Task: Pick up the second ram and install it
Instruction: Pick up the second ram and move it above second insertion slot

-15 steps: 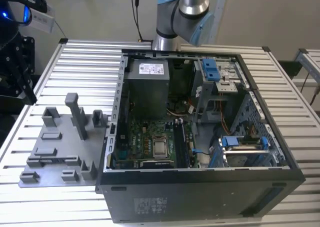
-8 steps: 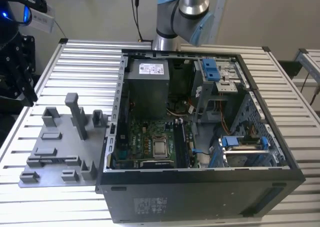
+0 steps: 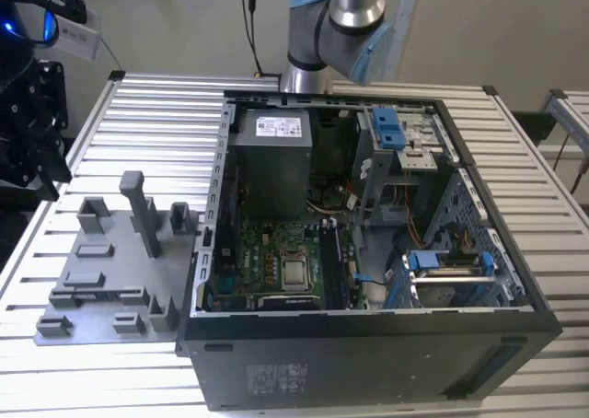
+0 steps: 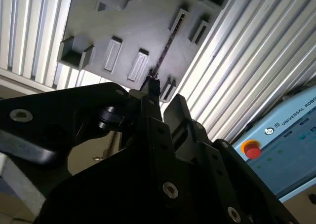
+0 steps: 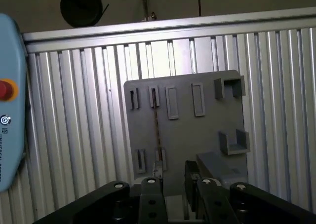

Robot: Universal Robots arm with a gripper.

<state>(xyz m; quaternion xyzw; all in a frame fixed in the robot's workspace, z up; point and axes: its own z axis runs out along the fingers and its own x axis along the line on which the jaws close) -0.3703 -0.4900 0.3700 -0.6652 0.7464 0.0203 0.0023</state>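
The gripper [image 5: 172,184] hangs over a grey holder plate [image 5: 197,135] on the ribbed metal table [image 5: 74,135], its fingers [image 5: 151,187] apart. A thin ram stick [image 5: 157,130] stands on edge in the plate's slots, running straight out from one fingertip.

"Could you make out the second ram [image 5: 157,128]?"
"Edge-on only, a thin line beyond the claw [image 5: 170,178]; its faces were hidden."
"And the claw?"
"Its body ran off the edge in both wrist views."

White printed label [image 3: 279,124] on power supply [image 3: 271,174], faint print [image 3: 276,377] on case side [image 3: 368,363] — illegible, maker's lettering [image 4: 298,110] on blue pendant [image 4: 286,160].
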